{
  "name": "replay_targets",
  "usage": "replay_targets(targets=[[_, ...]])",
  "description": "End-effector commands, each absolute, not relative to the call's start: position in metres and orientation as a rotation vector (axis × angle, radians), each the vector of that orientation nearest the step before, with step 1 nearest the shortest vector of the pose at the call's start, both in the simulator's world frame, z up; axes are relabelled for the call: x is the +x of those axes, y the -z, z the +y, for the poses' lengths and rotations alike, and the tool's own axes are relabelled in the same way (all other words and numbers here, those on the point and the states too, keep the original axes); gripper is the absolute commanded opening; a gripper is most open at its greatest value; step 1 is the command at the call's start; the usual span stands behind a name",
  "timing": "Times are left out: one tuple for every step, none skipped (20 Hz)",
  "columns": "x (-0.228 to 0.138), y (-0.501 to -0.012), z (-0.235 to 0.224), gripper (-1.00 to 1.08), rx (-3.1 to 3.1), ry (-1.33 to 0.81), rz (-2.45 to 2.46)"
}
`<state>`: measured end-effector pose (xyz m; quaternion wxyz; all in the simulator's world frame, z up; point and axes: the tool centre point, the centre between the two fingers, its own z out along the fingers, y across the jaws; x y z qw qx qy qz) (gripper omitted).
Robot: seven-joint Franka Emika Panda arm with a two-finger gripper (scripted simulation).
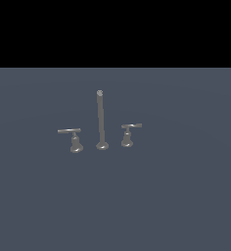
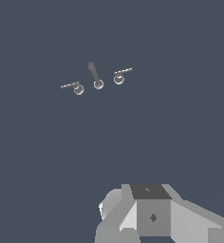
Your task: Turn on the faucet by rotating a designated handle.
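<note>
The faucet stands on the dark grey floor as three small grey metal pieces. Its tall thin spout column (image 1: 101,120) is in the middle. The handle (image 1: 129,134), with the shorter crossbar on a flared base, is on the exterior view's right. The lever with the longer thin crossbar (image 1: 72,139) is on the left. The wrist view shows the same set from far above: column (image 2: 95,76), handle (image 2: 119,77), long lever (image 2: 75,87). Only the grey housing of my hand (image 2: 152,216) shows there, well away from the faucet. The fingers are hidden. The exterior view shows no arm.
A flat dark grey floor (image 1: 176,196) spreads out on every side of the faucet. A black band fills the upper part of the exterior view. No other objects show.
</note>
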<state>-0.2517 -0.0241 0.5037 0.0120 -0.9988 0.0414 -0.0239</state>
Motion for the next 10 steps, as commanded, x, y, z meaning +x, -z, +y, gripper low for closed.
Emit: replay_targets(targets=[[-0.252, -0.504, -0.024, -1.00, -3.114, 0.075, 0.129], [-0.252, -0.503, -0.024, -1.00, -3.114, 0.075, 0.130], [-0.251, -0.503, -0.024, -1.00, -3.114, 0.074, 0.133], [-0.251, -0.502, -0.023, -1.00, -3.114, 0.074, 0.137], [-0.250, -0.501, -0.023, -1.00, -3.113, 0.074, 0.144], [-0.248, -0.499, -0.022, -1.00, -3.113, 0.074, 0.152], [-0.247, -0.497, -0.021, -1.00, -3.113, 0.073, 0.163], [-0.245, -0.494, -0.020, -1.00, -3.112, 0.073, 0.175], [-0.243, -0.492, -0.019, -1.00, -3.111, 0.073, 0.189], [-0.241, -0.488, -0.018, -1.00, -3.110, 0.072, 0.205]])
